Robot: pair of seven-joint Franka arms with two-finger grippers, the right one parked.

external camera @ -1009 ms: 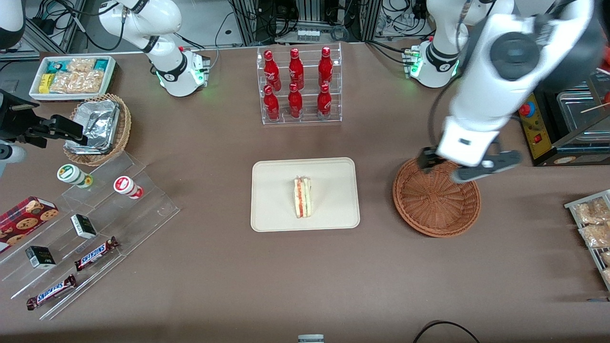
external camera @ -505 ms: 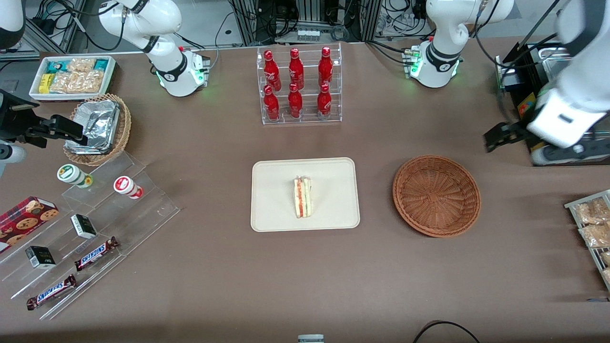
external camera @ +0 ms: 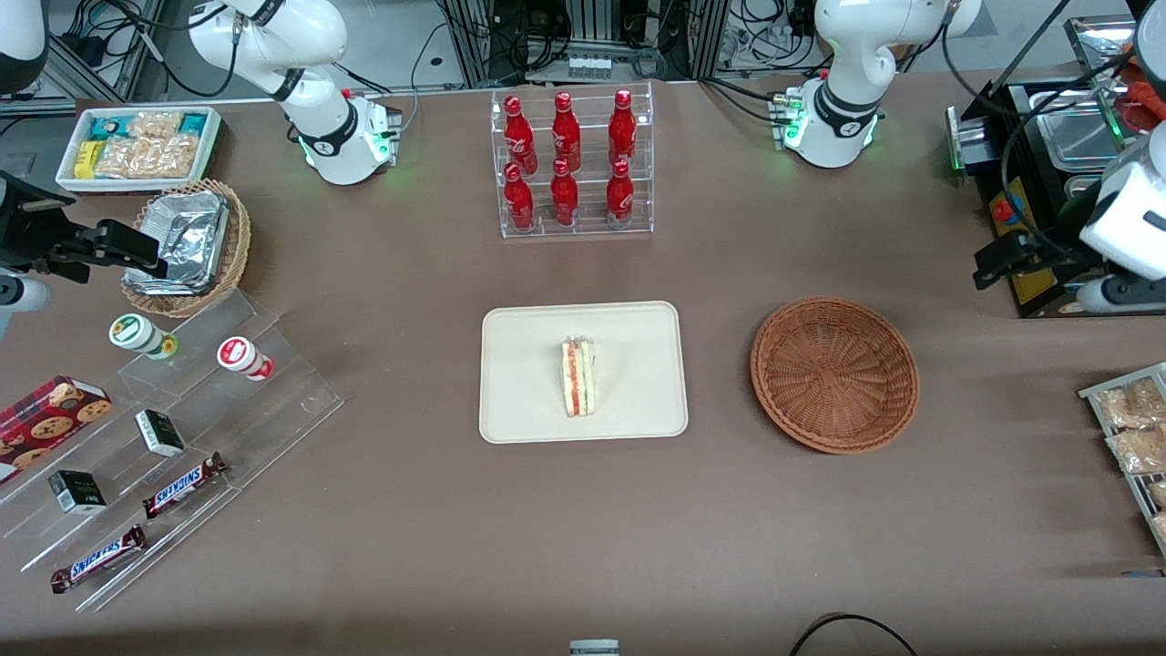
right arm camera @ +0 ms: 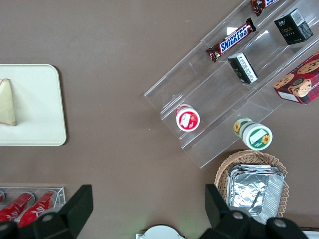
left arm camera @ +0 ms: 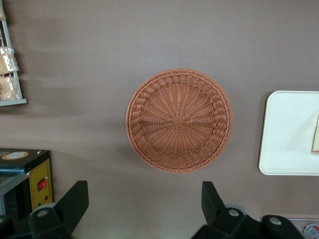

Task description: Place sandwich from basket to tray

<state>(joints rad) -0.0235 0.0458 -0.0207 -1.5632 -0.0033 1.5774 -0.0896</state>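
The sandwich (external camera: 578, 376) lies on the cream tray (external camera: 519, 364), cut edge with red and green filling facing up. The reddish-brown wicker basket (external camera: 833, 374) stands empty beside the tray, toward the working arm's end of the table. My left gripper (external camera: 1048, 278) hangs open and empty, high above the table edge past the basket, by a black machine. In the left wrist view its two dark fingers (left arm camera: 75, 199) stand wide apart with nothing between them, the gripper (left arm camera: 143, 204) apart from the basket (left arm camera: 179, 119), the tray (left arm camera: 289, 134) and a sliver of the sandwich (left arm camera: 315, 134).
A clear rack of red bottles (external camera: 571, 164) stands farther from the camera than the tray. A black machine with a red button (external camera: 1025, 264) and a rack of snack packets (external camera: 1130, 428) sit at the working arm's end. An acrylic stand with chocolate bars (external camera: 182, 428) and a foil basket (external camera: 187, 241) are at the parked arm's end.
My left gripper has drawn away from above the basket toward the working arm's end of the table, empty. The sandwich, tray and basket have not moved.
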